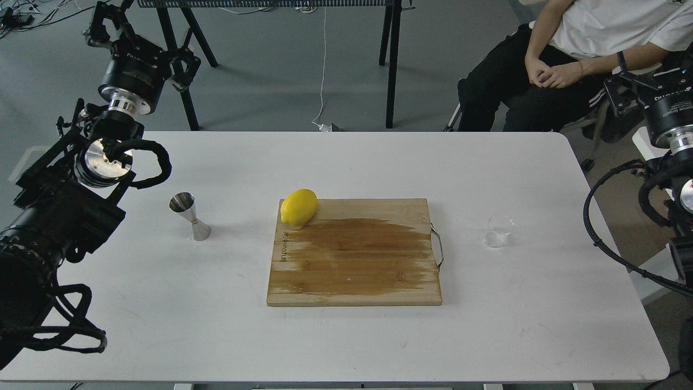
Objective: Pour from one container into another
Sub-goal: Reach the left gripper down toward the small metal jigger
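The robot's left arm [59, 216] is showing as a chain of bulky matte-black housings, with a round brushed-silver cap sitting on one joint and a bright metal ring banding the black cylindrical segment above it. Thick black cables are looping out beside that joint and again low near the frame's edge. The right arm [668, 141] is showing the same black cylinder with faint white lettering, a silver collar beneath it, and a long black cable curving outward.

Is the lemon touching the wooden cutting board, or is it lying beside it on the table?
Touching. The head view shows the lemon resting on the far left corner of the cutting board, slightly overhanging its edge.
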Controlling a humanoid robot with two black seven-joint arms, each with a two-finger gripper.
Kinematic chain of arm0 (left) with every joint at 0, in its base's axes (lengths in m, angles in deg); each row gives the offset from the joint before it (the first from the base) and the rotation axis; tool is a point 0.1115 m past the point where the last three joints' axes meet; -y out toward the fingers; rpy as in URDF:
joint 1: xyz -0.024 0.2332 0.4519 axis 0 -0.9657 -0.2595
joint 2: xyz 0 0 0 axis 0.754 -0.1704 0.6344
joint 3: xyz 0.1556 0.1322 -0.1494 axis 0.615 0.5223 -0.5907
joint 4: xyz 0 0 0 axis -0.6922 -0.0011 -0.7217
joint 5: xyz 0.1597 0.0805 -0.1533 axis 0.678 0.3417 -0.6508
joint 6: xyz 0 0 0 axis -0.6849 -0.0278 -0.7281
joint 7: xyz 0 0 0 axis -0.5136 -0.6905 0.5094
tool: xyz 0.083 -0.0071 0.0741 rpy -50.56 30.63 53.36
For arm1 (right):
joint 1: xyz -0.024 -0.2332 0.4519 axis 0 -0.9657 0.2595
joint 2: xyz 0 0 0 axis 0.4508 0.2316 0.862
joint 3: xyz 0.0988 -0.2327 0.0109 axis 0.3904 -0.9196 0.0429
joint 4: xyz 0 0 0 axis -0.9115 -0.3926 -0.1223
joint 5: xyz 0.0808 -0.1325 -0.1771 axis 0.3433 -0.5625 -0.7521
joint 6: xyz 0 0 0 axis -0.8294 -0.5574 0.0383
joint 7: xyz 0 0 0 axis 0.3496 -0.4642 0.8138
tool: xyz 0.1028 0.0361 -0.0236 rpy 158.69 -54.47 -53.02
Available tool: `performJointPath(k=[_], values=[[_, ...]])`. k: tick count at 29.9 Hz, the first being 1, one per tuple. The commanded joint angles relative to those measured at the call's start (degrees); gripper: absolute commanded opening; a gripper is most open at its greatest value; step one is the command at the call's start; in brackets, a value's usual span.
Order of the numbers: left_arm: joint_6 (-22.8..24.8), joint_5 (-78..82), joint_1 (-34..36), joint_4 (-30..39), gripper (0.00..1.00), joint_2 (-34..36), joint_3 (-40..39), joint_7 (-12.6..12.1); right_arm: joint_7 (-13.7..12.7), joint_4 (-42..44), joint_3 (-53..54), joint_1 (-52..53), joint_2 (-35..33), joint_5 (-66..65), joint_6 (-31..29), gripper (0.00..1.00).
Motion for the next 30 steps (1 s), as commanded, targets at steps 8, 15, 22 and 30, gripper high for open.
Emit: performJointPath(k=[8, 15, 22, 30], values=[[0.0, 0.44, -1.24, 1.17, 1.0, 1.47, 0.88, -0.25, -0.01, -1.06, -0.17, -0.44, 0.09, 0.26, 0.0, 1.0], [0.0, 4.4, -5.29, 22.86, 1.0, 15.86, 13.35, 0.19, -0.01, -1.06, 0.89, -1.14, -0.26, 0.44, 0.0, 1.0], [-11.38, 17.12, -10.9, 44.74, 1.0, 30.19, 15.2, 1.94, 0.08, -1.32, 1.06, -2.11, -0.78, 0.53, 0.0, 1.0], [-24.03, 46.65, -26.02, 71.14, 1.0, 44.79, 15.03, 3.17, 0.08, -1.41, 2.29, -2.11, -0.78, 0.53, 0.0, 1.0]])
